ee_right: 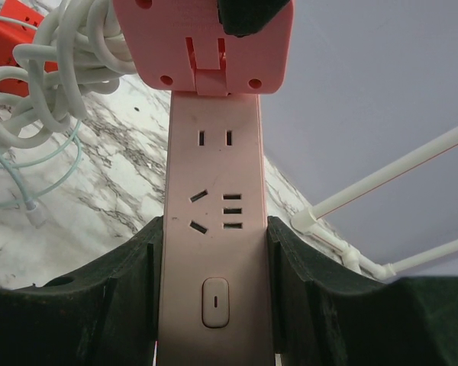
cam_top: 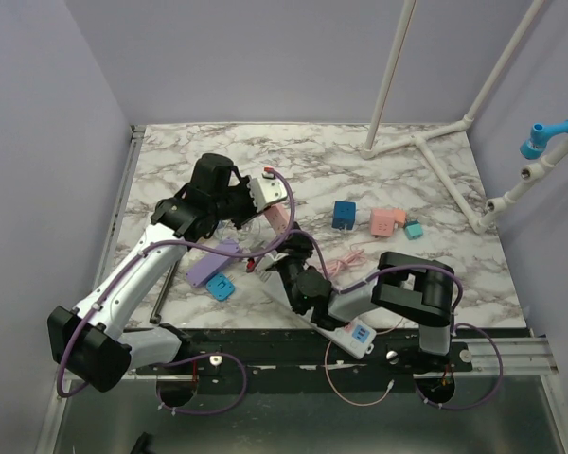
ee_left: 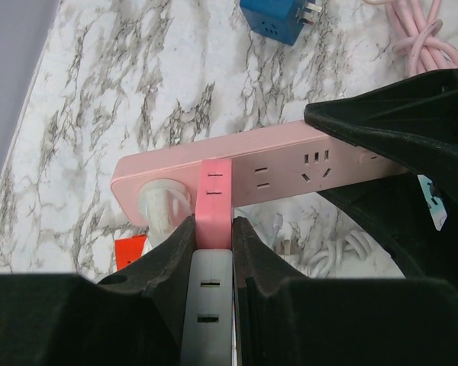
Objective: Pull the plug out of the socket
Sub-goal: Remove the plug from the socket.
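The left claw (ee_left: pixel 214 229) pinches the pink plug (ee_left: pixel 214 187) and the right claw (ee_right: pixel 215 240) clamps the power strip (ee_right: pixel 214 175). The plug, at twelve o'clock, looks seated; the pull is not yet done.

Robot lab cell, lavender walls (cam_top: pixel 47 113), marble table (cam_top: pixel 435 189)

Lilac walls (cam_top: pixel 265 57) enclose a white marble-patterned table (cam_top: pixel 312 151).

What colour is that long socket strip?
The strip is pink, clearest in the right wrist view.
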`<state>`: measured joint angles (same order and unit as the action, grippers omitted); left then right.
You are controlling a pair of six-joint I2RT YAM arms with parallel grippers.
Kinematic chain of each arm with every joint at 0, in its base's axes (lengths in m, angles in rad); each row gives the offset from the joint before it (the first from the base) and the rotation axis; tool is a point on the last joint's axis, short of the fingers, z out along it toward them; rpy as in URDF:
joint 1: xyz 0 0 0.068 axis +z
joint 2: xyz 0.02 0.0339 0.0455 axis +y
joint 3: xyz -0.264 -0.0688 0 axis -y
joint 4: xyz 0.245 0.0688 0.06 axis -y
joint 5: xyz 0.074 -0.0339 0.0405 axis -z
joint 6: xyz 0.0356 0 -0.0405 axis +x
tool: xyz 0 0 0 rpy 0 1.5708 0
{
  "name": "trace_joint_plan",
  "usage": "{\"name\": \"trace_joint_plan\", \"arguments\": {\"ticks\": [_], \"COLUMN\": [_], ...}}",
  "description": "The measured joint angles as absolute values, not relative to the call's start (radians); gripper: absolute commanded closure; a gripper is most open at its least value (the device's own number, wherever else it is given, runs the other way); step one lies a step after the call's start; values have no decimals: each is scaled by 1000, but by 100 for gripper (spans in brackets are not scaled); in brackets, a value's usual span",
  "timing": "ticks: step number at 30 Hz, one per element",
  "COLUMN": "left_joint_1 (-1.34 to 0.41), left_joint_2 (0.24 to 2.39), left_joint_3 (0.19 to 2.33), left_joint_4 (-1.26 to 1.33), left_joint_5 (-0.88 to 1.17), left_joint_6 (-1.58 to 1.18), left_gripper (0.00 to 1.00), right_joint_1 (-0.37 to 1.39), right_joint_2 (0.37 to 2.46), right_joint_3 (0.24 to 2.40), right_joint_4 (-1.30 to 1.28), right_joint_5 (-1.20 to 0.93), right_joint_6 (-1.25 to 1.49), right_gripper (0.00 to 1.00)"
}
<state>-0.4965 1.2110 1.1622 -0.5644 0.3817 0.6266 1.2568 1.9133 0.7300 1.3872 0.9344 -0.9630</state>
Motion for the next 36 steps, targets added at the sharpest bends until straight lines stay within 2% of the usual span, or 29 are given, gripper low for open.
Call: {"name": "trace_joint_plan", "arguments": {"ticks": [8,15,20,21,23,25,26,31,34,36], "left_joint_1": [-495,-497,-498,-498,-498,-498,-498,-497,-496,-494], "left_joint_2": [1210,1163,1151,1151,1150,1139,1126,1019,983,966], "left_joint_3": [1202,1253,1254,1256,1263,1269,1269,1275,1307,1325], "left_joint_4": [-615,-630,-643,-646,-662,-675,-683,-735,-779,-797], "left_joint_5": [336,313,310,310,310,312,317,403,463,503], "left_joint_6": [593,578,570,570,570,575,580,634,648,652], "left_gripper": [100,100,100,100,100,100,100,100,100,100], "right_joint_1": [1236,1169,1170,1169,1169,1167,1164,1163,1163,1161], "right_joint_2": [1936,1985,1981,1978,1968,1953,1946,1907,1847,1781], "right_joint_3": [771,769,769,770,777,800,815,863,854,828], "right_joint_4": [1320,1113,1055,1037,974,881,836,656,590,573], "right_joint_5": [956,1034,1039,1038,1032,1015,1001,856,752,687], "right_joint_6": [-896,-783,-706,-682,-616,-527,-484,-295,-230,-207], "right_gripper": [99,99,99,96,74,48,40,12,1,0]}}
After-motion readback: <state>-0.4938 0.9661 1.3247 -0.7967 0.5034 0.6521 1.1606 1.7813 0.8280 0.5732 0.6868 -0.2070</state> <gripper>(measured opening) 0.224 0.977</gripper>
